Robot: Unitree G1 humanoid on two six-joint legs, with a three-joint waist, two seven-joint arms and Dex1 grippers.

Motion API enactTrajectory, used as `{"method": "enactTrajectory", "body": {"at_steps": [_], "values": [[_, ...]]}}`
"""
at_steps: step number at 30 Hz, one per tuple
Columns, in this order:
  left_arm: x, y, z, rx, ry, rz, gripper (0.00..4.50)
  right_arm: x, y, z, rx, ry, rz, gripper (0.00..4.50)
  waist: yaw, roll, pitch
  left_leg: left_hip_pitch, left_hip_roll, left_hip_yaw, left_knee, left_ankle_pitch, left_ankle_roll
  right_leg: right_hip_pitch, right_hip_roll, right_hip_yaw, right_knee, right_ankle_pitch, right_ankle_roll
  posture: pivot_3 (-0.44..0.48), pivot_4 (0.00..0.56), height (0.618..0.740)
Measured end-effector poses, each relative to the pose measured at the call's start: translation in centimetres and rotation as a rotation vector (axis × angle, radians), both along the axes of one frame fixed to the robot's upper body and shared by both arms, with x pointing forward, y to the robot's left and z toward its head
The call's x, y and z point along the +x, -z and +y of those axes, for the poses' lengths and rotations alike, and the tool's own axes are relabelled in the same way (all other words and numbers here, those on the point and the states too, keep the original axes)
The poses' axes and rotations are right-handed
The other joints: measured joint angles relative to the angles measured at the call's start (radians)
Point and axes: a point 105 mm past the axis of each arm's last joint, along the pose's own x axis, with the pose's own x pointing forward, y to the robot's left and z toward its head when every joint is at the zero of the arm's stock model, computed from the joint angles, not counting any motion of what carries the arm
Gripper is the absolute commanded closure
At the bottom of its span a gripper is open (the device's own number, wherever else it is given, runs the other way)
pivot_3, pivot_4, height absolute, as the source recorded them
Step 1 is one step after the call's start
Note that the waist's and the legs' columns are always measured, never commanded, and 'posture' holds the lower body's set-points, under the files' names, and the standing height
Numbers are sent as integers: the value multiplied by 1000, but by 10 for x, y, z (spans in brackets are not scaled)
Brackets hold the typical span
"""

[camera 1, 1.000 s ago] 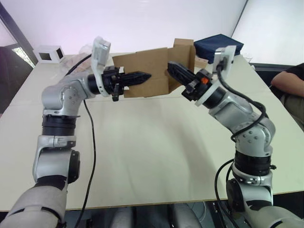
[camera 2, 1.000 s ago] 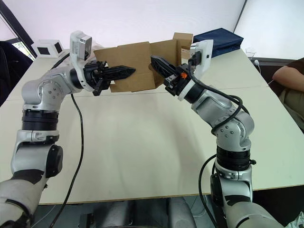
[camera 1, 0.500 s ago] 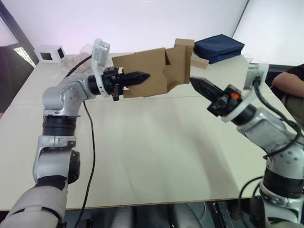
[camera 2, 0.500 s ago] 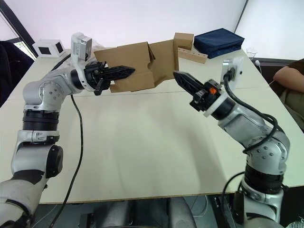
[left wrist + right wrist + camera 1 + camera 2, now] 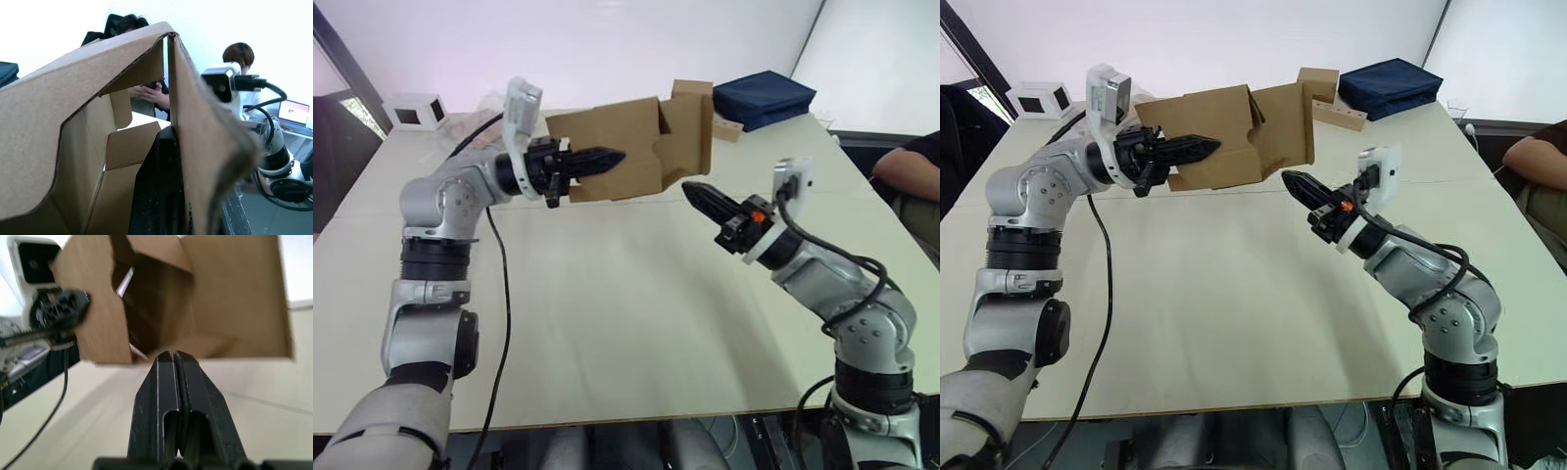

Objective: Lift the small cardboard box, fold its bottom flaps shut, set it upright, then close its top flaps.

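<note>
Left eye view: the small plain brown cardboard box (image 5: 612, 152) is held in the air above the far part of the pale counter (image 5: 607, 313), lying on its side with its long axis running left to right. The left tool (image 5: 607, 157) is clamped on the box; its black fingers lie along the near wall, pointing right. Left wrist view confirms the grasp: one black finger (image 5: 161, 191) sits inside the carton, pressed against the inner face of a wall panel, with that wall pinched between the fingers.

At the box's right end a broad brown flap (image 5: 690, 137) stands open, swung out and hanging roughly vertical, facing the right arm. Right wrist view looks straight into that open end: the interior is dark and hollow, with an inner flap (image 5: 161, 254) folded partly across the far upper part of the opening. Whether this end is the bottom or the top I cannot tell.

The right tool (image 5: 695, 196) is clenched, fingers pressed together with no gap, grasping nothing. It hangs just below and near of the open flap, tip pointing left and up toward the box, apart from the cardboard.

Far on the counter: a small white box with dark windows (image 5: 411, 111) at the far left, a folded dark blue cloth bundle (image 5: 764, 96) at the far right. A person's arm (image 5: 906, 171) rests at the right edge.
</note>
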Motion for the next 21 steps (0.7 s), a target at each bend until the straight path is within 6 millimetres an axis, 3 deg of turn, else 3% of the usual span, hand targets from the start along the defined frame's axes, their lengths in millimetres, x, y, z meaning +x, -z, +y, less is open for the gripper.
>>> {"method": "enactTrajectory", "body": {"at_steps": [12,16,21], "values": [[-2,2,-5,-2,16,16,4500,-1,-6,11,54,-70,-3,4492,1,0,0,0,0,0,0,0,0,0,0,0,0,0,0,0,150,740],[-1,1,-3,-1,10,16,4500,-19,5,3,49,-137,59,4492,2,0,0,0,0,0,0,0,1,0,-1,0,0,0,0,0,150,740],[-2,1,-4,-10,17,19,4500,-24,16,-6,9,-107,86,4492,0,0,0,0,0,0,0,-1,2,0,0,0,0,0,0,0,150,740]]}}
